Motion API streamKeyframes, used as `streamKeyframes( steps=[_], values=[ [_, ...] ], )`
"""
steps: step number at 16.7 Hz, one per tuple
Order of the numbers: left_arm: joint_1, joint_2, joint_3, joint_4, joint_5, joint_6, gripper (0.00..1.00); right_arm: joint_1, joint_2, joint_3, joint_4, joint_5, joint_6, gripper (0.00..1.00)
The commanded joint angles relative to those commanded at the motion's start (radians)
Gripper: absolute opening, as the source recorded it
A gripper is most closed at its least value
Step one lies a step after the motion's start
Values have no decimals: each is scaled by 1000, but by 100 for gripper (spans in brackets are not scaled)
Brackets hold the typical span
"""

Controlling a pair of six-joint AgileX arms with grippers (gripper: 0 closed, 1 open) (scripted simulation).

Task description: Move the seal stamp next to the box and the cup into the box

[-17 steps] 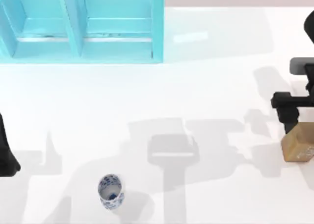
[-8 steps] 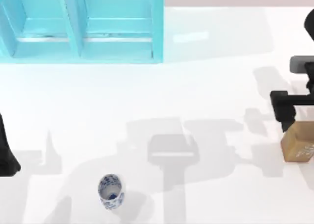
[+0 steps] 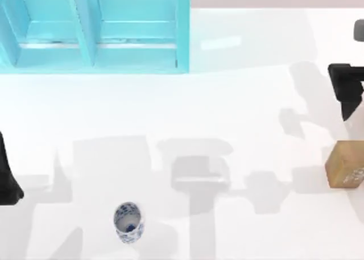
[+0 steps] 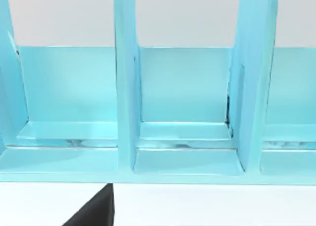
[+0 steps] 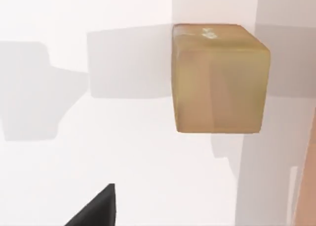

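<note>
White table (image 3: 239, 100): box (image 3: 94, 29) holds nothing, cup (image 3: 128, 222) likewise; right gripper (image 3: 348, 89) empty.

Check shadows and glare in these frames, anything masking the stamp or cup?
Top view: grey arm shadows cross the table, reaching the cup and seal stamp; both stay readable. A pale reflection sits right of the box. Right wrist view: shadows fall beside the stamp, its faces clear.

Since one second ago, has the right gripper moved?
Yes. In the top view the right gripper has drawn back from the seal stamp, toward the table's far edge.
</note>
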Motion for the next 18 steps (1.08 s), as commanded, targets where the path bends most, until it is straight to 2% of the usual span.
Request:
streamKeyframes(
  steps=[9,13,18],
  values=[
    [0,0,0,0,0,0,100,39,32,74,-47,1,36,100],
    [0,0,0,0,0,0,100,228,173,209,-52,2,228,100],
    [0,0,0,0,0,0,100,595,394,412,-44,2,600,100]
  ],
)
